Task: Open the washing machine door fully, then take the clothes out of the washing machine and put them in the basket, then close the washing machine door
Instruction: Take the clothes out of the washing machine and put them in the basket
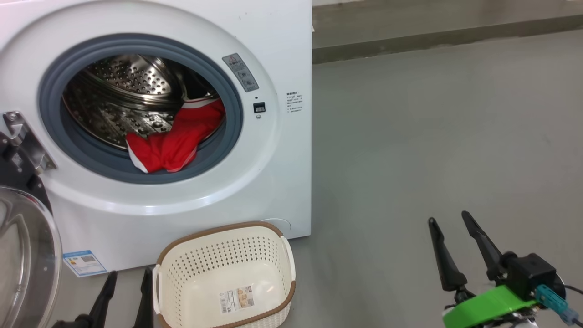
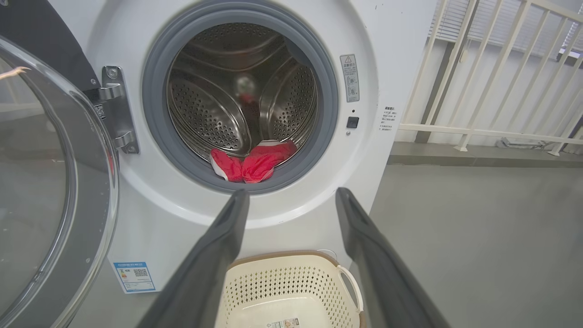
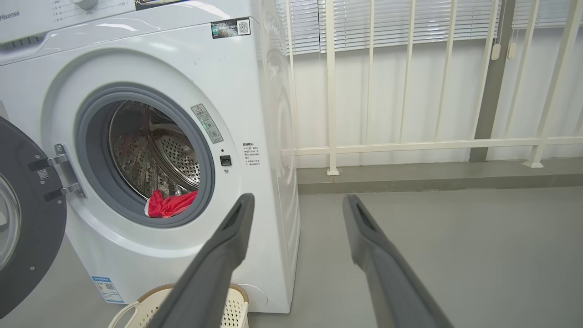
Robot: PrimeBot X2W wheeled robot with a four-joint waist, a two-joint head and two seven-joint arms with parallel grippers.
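Two grippers, both spread wide, nothing held in either. Left gripper (image 1: 130,272) sits low in front of the washing machine (image 1: 273,68), fingers pointing up at its front panel. In the head view its inner finger is right beside the left handle of the basket (image 1: 214,232); can't tell if they touch. Basket stands on the floor (image 1: 432,136) against the machine's foot, under the opening, paper label (image 1: 237,299) showing on its bottom. In the left wrist view the basket lies between and below the two fingers. Clothes (image 1: 177,139): a red bundle with white trim at the front lower right of the drum (image 1: 123,91), draped onto the grey rubber ring (image 1: 50,114). From the left wrist it is dead ahead, just above the gap between the fingertips, apart from them. Washing machine door (image 1: 27,255) is swung open on its hinge (image 1: 25,136) at the left, glass bowl near the left gripper's outer side. Right gripper (image 1: 448,217) hangs over bare floor, well apart from machine, basket and clothes; in its wrist view the clothes are off to the left.
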